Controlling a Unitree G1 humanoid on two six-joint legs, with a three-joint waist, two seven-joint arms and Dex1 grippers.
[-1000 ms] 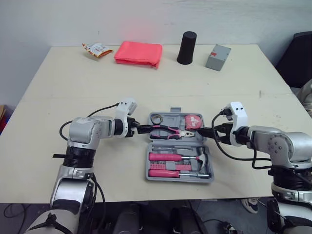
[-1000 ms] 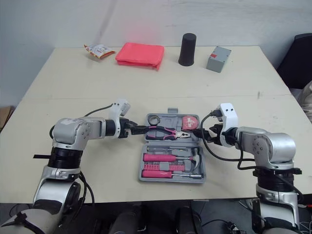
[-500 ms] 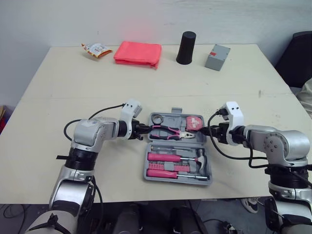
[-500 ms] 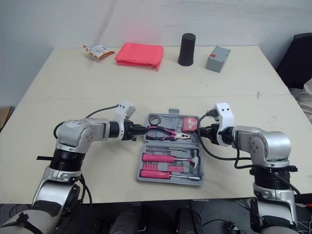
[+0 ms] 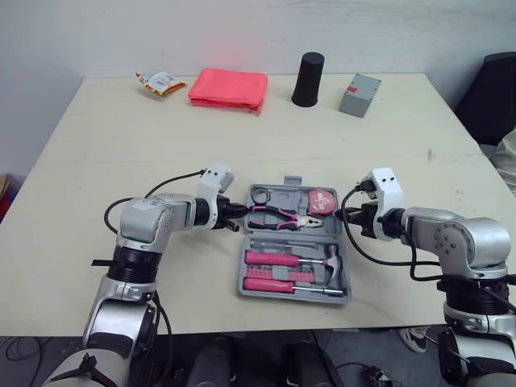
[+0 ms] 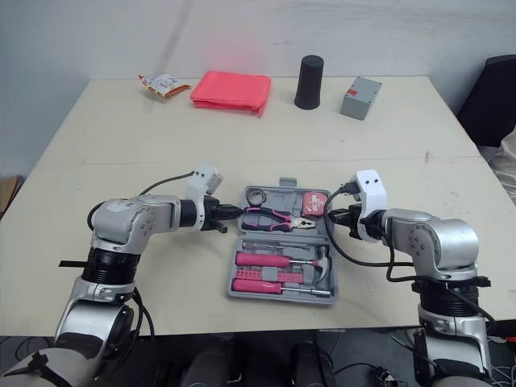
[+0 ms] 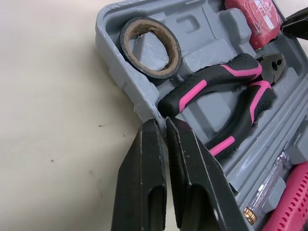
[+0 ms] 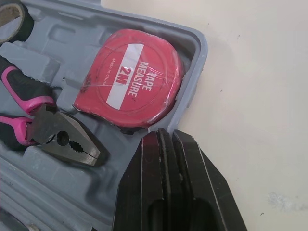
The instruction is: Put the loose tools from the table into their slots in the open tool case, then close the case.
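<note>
One red tape measure point(image 8: 127, 86) reads "2M TAPE MEASURE".

The red tape measure point(image 8: 129, 79), just beyond the fingertips of the right gripper point(image 8: 166, 136), bore a white band reading "2M TAPE MEASURE" beside small print, "Made in China".

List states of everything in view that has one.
tool case: open, lying flat
pliers: closed, seated in slot
tape measure: seated in slot
tape roll: seated in slot
left hand: shut, tips at the case's rim
right hand: shut, tips at the case's rim
red cloth: folded
black cup: standing
</note>
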